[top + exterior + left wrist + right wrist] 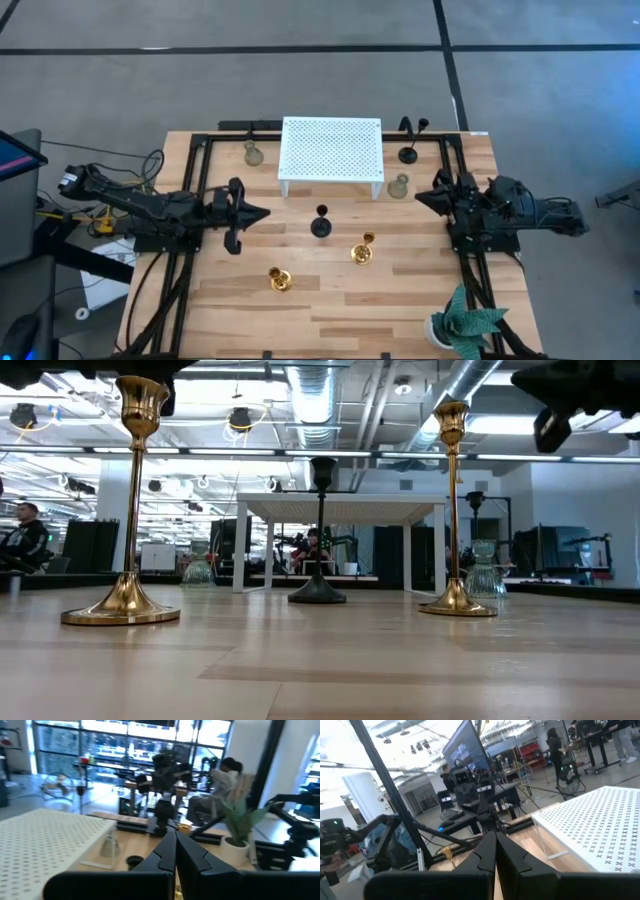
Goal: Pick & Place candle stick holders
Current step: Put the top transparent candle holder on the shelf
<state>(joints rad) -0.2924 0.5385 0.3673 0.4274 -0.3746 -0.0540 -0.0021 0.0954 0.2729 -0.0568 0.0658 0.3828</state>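
Two gold candle stick holders [280, 280] [362, 250] stand upright on their round bases on the wooden table. One black holder [321, 225] stands mid-table and another [408, 153] at the far right. One pale green glass holder [253, 153] stands left of the white stand and one [399, 186] by its right leg. My left gripper [262, 212] hovers shut at the left and my right gripper [420, 197] shut at the right. Both are above the table, pointing roughly level toward each other, with nothing between their fingers [175, 851] [495, 851].
A white perforated stand [331, 148] sits at the table's far middle. A green leafy plant in a white pot [462, 322] stands at the near right corner. Black frame rails [195, 190] run along both sides. People sit in the room beyond the table.
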